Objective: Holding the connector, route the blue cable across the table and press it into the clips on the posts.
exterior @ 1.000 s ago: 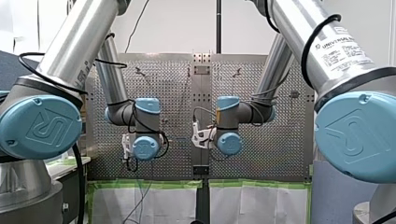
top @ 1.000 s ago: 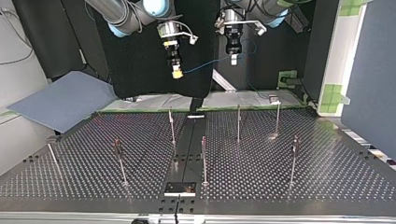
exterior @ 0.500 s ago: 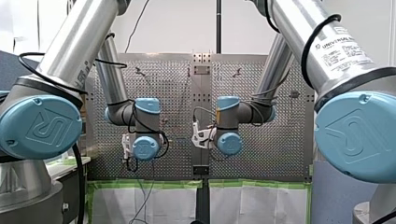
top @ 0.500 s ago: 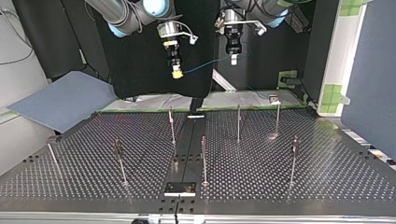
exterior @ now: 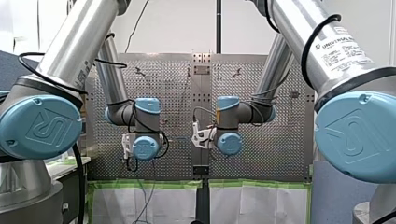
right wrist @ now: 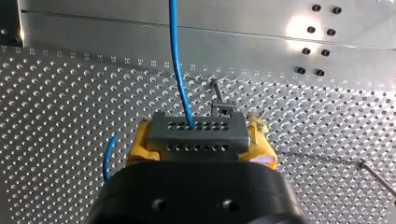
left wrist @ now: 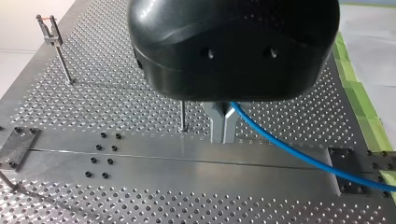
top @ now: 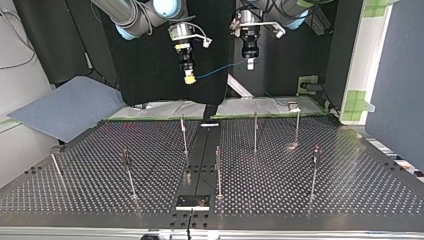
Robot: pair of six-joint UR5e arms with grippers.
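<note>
The right gripper (right wrist: 200, 136) was seen closed on the grey connector (right wrist: 198, 126), which was clamped between its yellow pads (right wrist: 139, 145). The blue cable (right wrist: 176, 60) was seen leaving the connector's perforated face and running ahead of the gripper, above the perforated table (right wrist: 70, 93).

In the left wrist view, the metal fingers (left wrist: 217, 122) of the left gripper (left wrist: 223, 136) were pressed together on the cable. From there the cable was led away to one side, over the table's smooth middle strip (left wrist: 187, 161).

In the top view, both grippers were held high above the table, with the cable stretched between them in a gently sloping line. 7 thin posts (top: 255, 131) stood upright on the table, and the cable was kept well apart from all of them. A clip (left wrist: 49, 29) could be made out on top of 1 post in the left wrist view. In the front view, both grippers were hidden under their wrists.
</note>
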